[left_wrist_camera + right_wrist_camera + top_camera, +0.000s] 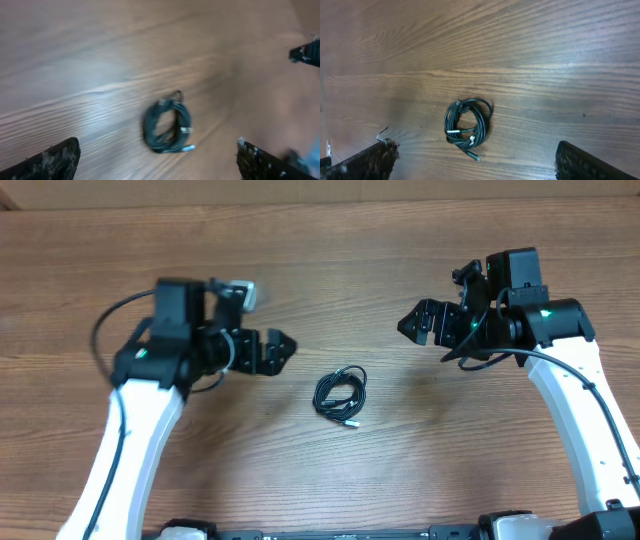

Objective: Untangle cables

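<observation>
- The thin black cables (340,396) lie wound together in one small loose coil on the brown wood-grain table (330,250), near its middle, between the two arms and touching neither.
- The overhead view alone shows both arms at once. The left black two-finger tool (288,352) points toward the coil from one side and the right black two-finger tool (408,323) from the other, each well apart from it.
- From overhead the coil reads as a single dark ring with one pale tip at its lower edge. How many cords are in it cannot be told there.
- The right wrist view is sharper. It shows the coil (467,125) as several overlapping loops with small pale plug ends along its lower part, one sticking out below the ring.
- In that view the right tool's fingers (367,161) sit in the two lower corners, spread wide and holding nothing.
- The left wrist view is blurred. The coil (167,125) is an upright oval with two pale spots on its right side.
- There the left tool's fingers (52,161) are likewise spread wide in the lower corners and hold nothing.
- Only the left wrist view catches a dark blurred shape (305,52) at its upper right edge, too smeared to name.
</observation>
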### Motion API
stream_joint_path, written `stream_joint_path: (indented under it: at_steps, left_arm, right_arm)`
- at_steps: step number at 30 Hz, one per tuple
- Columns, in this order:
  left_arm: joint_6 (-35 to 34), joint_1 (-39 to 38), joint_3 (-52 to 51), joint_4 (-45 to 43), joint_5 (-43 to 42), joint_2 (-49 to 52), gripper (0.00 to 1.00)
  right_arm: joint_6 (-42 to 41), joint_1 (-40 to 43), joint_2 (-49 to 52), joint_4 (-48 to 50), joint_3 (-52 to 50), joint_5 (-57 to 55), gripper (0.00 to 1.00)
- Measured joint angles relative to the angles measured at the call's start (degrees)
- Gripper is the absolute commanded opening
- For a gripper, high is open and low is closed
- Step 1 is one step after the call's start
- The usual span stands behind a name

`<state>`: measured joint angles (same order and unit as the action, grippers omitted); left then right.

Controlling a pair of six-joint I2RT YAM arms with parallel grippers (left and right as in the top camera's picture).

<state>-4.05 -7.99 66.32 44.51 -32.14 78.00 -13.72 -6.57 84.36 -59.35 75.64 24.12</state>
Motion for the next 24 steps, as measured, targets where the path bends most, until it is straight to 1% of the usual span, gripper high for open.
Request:
stream_joint_path:
  at_steps: [3,5,10,13,16,24]
  left_arm:
    - [0.8,-2.0,0.1,-1.3,-2.9,5.9,0.77]
    - [1.6,-4.0,0.1,-1.0,-2.6,9.2,0.74]
    - [2.6,-11.1,0.1,-1.4,5.2,16.6,0.71]
    - [2.9,-14.6,0.1,-3.1,9.6,20.6,0.63]
    - [3.0,-16.6,0.1,-4.4,11.7,23.8,0.52]
    - [3.2,-17.0,0.1,-6.4,14.4,29.7,0.46]
  right_arm:
    - [0.0,0.0,0.0,-0.2,0.0,0.0,1.0]
    - [0.0,0.0,0.0,-0.3,0.0,0.0,1.0]
    - [0.0,0.0,0.0,-0.3,0.0,0.0,1.0]
    - [0.0,0.0,0.0,-0.3,0.0,0.0,1.0]
    - [0.0,0.0,0.0,-0.3,0.0,0.0,1.0]
    - [0.0,0.0,0.0,-0.6,0.0,0.0,1.0]
